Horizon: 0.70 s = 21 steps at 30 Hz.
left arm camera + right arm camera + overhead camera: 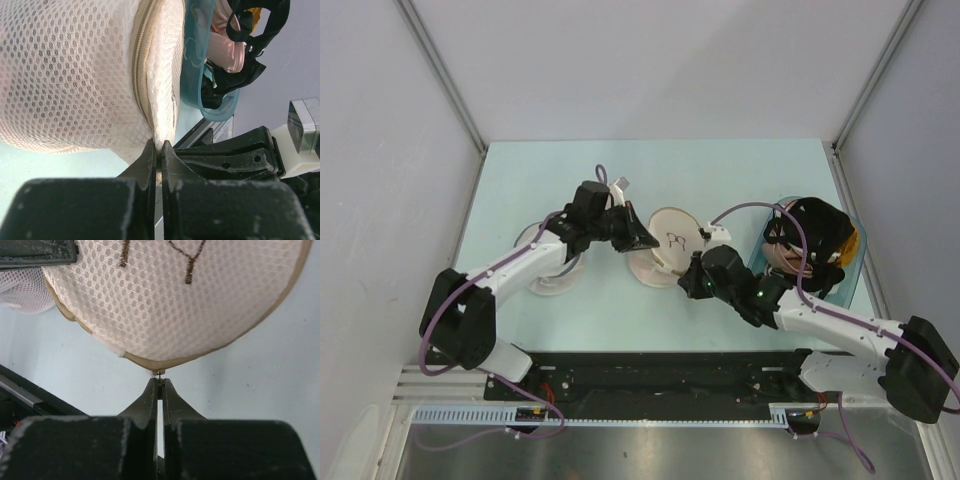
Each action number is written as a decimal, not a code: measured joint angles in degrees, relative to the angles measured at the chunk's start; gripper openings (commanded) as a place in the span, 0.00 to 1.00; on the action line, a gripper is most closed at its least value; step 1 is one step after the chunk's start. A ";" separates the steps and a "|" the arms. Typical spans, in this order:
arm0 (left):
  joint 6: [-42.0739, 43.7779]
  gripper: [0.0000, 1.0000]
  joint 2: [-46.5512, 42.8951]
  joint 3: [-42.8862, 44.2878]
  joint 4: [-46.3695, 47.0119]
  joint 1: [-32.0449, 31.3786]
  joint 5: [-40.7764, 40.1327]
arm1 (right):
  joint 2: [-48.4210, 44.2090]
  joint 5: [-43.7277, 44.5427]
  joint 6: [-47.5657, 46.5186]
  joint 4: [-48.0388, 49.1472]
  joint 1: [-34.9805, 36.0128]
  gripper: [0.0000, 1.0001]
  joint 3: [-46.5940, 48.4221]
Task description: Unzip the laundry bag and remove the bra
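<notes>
The cream mesh laundry bag (665,245) lies mid-table with its dark bra icon (677,238) facing up. My left gripper (645,240) is shut on the bag's mesh edge (159,142) beside the beige zip (140,65). My right gripper (688,278) is at the bag's near rim, shut on the small metal zip pull (158,373). In the right wrist view the bag (175,300) fills the top, and its zip looks closed. The inside of the bag is hidden. I cannot tell where the bra is.
A whiter round pouch (548,268) lies under my left arm and also shows in the right wrist view (22,290). A teal basket (850,262) at the right holds black clothing (820,225) and pale pink fabric (225,50). The black base rail (650,375) runs along the near edge.
</notes>
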 measured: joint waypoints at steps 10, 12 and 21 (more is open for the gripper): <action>5.16 0.00 2.89 4.92 -4.37 0.79 -0.48 | -6.23 0.28 1.20 -0.50 -0.37 0.00 -1.90; 6.01 0.00 4.68 6.62 -4.90 0.79 -0.42 | -6.29 0.33 1.86 -0.50 -0.22 0.00 -1.90; 9.66 0.72 15.17 16.24 -10.60 0.76 1.51 | -5.31 1.62 7.23 0.98 4.26 0.00 -2.14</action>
